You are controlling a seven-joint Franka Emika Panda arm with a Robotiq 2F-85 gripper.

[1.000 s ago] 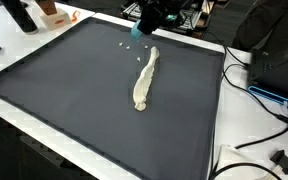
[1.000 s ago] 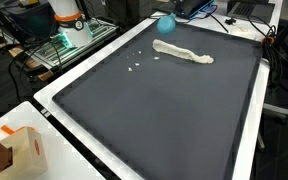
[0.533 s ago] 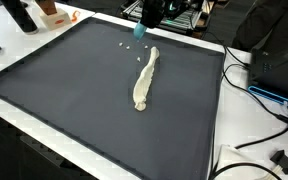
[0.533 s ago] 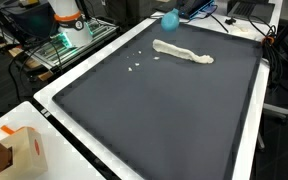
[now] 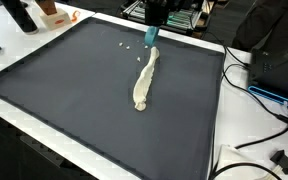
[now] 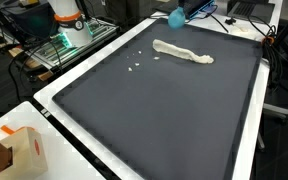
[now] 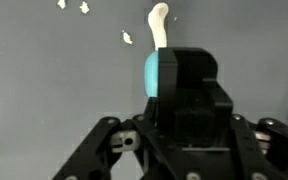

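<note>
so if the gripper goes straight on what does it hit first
probably the end of the white strip, just beyond the gripper; depth is unclear, so maybe the dark mat first

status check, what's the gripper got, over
gripper shut on blue object, at mat edge. cream strip lying close by. white crumbs nearby, nothing blocking.

The elongated strip is laid on the mat, toward its far edge in an exterior view. Crumbs are scattered on the mat just beside the strip. The gripper is positioned above the strip's far end, with a small object clamped in it.
</note>
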